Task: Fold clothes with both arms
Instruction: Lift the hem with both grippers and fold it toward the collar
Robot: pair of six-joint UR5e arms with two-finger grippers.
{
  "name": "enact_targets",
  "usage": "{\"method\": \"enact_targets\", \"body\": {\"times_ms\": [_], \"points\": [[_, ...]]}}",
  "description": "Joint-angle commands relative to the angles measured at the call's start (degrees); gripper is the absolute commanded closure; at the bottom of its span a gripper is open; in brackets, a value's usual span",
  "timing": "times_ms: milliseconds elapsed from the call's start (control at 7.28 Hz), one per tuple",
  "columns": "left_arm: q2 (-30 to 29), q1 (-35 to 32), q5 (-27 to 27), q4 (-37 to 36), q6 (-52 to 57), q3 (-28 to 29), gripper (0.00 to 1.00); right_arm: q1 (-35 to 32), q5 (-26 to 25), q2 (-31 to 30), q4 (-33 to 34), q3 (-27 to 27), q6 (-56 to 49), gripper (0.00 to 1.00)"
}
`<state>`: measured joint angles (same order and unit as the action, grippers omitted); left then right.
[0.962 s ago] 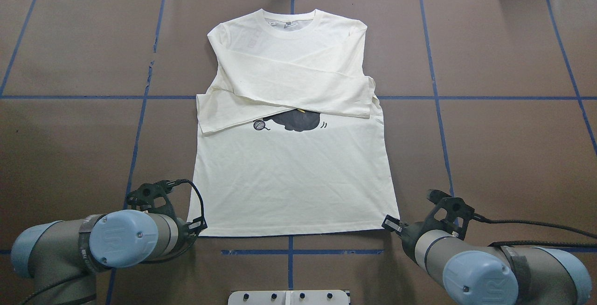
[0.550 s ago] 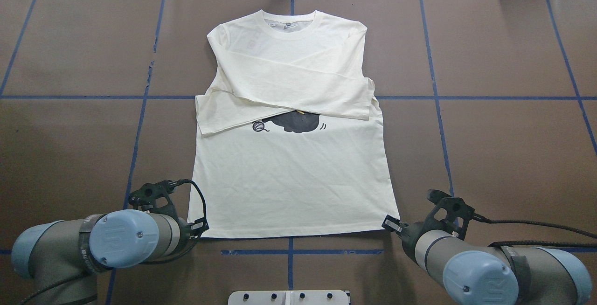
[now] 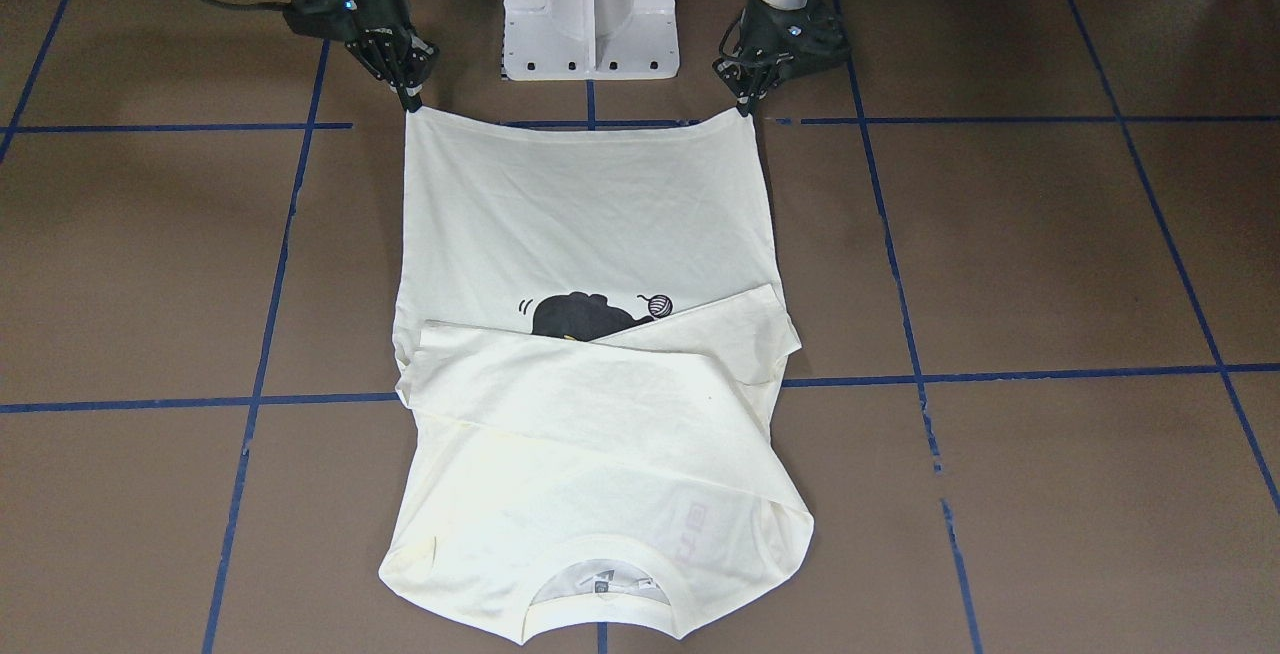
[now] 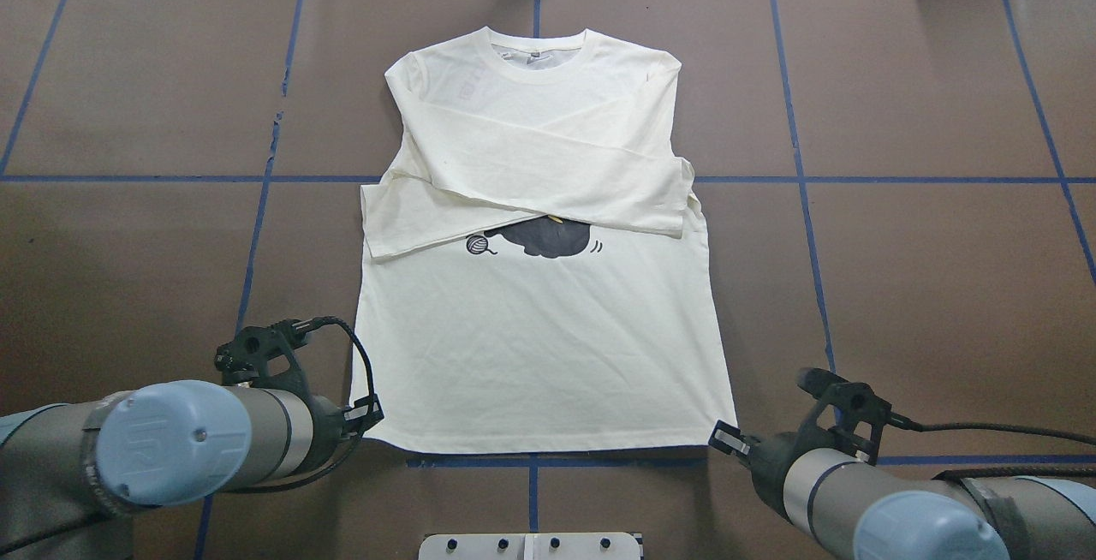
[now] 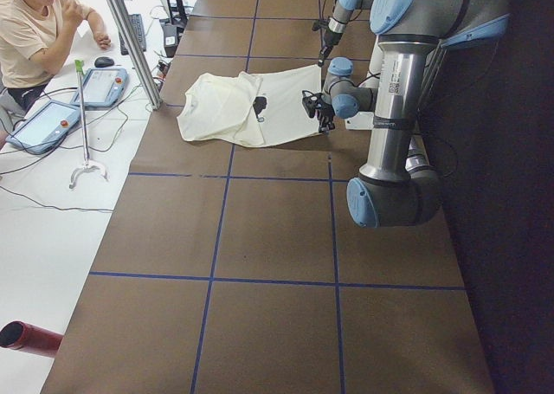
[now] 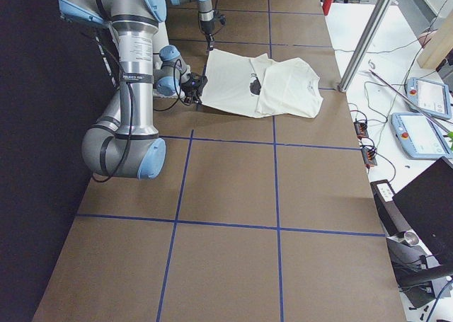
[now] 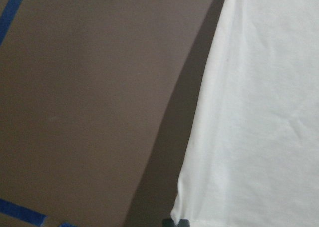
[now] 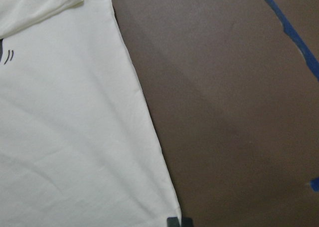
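Robotics lab: a brown surface (image 4: 925, 286) gridded with blue tape (image 4: 128, 178). At ten o'clock in the left view, a seated operator (image 5: 30, 26) beside teach pendants (image 5: 102, 86).

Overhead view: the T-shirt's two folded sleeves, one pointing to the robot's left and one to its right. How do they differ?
The right-pointing sleeve lies on top; the left-pointing sleeve passes under it. Each sleeve's cuff ends roughly at the side edge of the T-shirt. Both are plain cream, lie flat across the chest and cross over the top of the cat print.
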<state>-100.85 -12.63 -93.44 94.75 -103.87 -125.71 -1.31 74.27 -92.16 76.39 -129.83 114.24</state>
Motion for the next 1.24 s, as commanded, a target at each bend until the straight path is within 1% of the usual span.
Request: {"method": "enact_targets", "body": {"times_ms": [0,137,275,412,550,687,825,962,1099], "points": [[0.92,1.28,-3.48,-4.57,-2.73,-7.96,1.0,5.34,0.0,-5.29,0.07,-7.86,0.8,1.0],[0.92,1.81,-3.68,-4.58,-2.48,-8.24,1.0,5.62,-0.26,-5.66,0.07,-7.98,1.33,1.0],[-0.04,2.16,-3.85,-4.32,-2.83,-8.76,1.0,4.32,-0.44,-5.32,0.07,-8.33,1.24,1.0],[-2.75,2.17,-3.68,-4.4,-2.4,-8.94,1.0,2.04,-0.44,-4.35,0.07,-8.24,0.81,1.0],[-3.38,1.82,-2.81,-4.49,-1.96,-6.59,1.0,-1.64,0.17,-2.52,0.07,-7.46,0.11,1.0],[-5.48,-2.45,-2.71,-4.58,-1.61,-5.35,1.0,-5.07,0.61,1.76,0.16,-5.1,-3.99,1.0],[-9.5,-7.36,-1.75,-4.49,5.79,0.58,1.0,-13.45,6.18,9.03,0.6,0.23,-9.08,1.0],[-15.63,-12.55,-0.87,-3.88,12.31,9.25,1.0,-22.59,15.2,15.19,3.91,7.24,-13.56,1.0],[-17.95,-17.3,-0.87,0.91,13.07,15.6,1.0,-28.94,18.33,23.61,4.46,16.36,-20.83,1.0]]}}
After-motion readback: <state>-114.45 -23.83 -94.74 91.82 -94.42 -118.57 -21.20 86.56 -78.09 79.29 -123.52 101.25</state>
